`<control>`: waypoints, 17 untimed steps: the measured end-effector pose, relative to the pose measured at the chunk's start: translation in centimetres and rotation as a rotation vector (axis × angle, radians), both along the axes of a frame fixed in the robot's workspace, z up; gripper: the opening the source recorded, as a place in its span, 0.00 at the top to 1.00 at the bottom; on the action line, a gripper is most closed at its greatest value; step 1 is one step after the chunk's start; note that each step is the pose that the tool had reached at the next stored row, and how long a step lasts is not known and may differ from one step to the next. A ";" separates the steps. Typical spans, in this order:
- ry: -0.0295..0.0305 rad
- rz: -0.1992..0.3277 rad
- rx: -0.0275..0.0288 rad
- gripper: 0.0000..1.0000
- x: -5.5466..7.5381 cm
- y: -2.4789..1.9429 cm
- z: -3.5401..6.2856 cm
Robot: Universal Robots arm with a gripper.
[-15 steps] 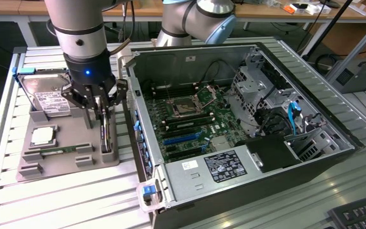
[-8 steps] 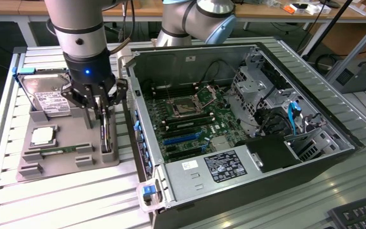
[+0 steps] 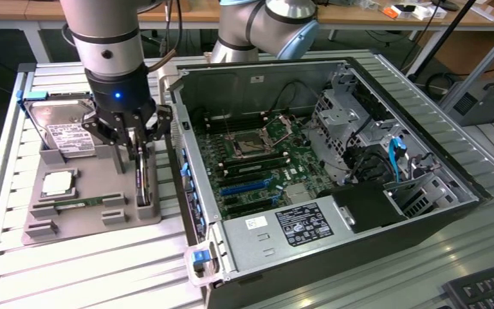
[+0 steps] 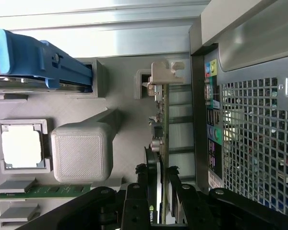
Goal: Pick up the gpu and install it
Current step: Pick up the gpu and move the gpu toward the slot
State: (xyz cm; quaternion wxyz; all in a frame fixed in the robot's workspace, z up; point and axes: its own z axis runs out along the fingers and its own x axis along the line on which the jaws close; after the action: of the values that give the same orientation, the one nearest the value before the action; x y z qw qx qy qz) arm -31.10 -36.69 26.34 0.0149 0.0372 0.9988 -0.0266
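The gpu (image 3: pixel 144 187) is a thin dark card standing on edge in a slot of the grey holder tray (image 3: pixel 84 222), just outside the open computer case (image 3: pixel 316 161). My gripper (image 3: pixel 138 158) is right above it, and its black fingers come down on both sides of the card. In the wrist view the gpu (image 4: pixel 159 143) runs between the two fingers (image 4: pixel 137 191), which sit against its faces; my gripper (image 4: pixel 158 184) is shut on the card. The card's silvery bracket end (image 4: pixel 165 72) rests in the holder.
On the same tray lie a silver hard drive (image 3: pixel 67 132) in a blue caddy, a CPU (image 3: pixel 58 183) and a green RAM stick (image 3: pixel 80 204). Inside the case, the motherboard has blue expansion slots (image 3: pixel 247 187). The case's perforated rear wall (image 4: pixel 249 134) is close beside the gpu.
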 end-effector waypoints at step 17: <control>0.0000 0.000 0.0000 0.71 0.0 0.00 1.03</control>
State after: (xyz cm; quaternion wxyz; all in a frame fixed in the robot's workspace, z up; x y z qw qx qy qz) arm -31.10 -36.69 27.37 0.0149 0.0372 0.9988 -0.0266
